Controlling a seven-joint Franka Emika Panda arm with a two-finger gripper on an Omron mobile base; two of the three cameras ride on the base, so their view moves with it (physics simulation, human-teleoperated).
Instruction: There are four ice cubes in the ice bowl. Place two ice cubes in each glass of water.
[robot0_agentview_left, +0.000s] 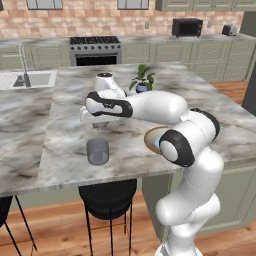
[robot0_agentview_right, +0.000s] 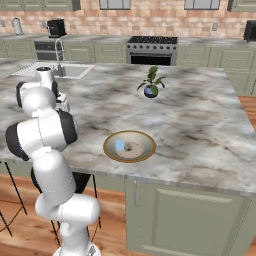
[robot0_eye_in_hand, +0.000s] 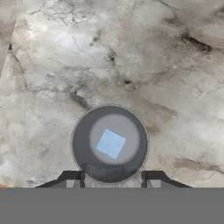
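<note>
Hand view: a glass of water (robot0_eye_in_hand: 109, 143) seen from straight above, one ice cube (robot0_eye_in_hand: 110, 143) in it.
Its round grey rim sits at lower centre of the frame, just above the two dark fingertips (robot0_eye_in_hand: 72, 178), and the pale blue cube lies at its middle as a slightly turned square; the glass stands upright, its axis pointing at the camera. In the left base view the same glass (robot0_agentview_left: 97, 151) stands upright at centre left on the marble counter (robot0_agentview_left: 65, 135), and the ice bowl (robot0_agentview_left: 151, 139) peeks out behind the arm's elbow. In the right base view the bowl (robot0_agentview_right: 129, 146), tan with a golden rim, sits at centre and holds one cube (robot0_agentview_right: 120, 145). The arm reaches leftward across the counter, hand turned down over the glass, fingers spread open and empty.
</note>
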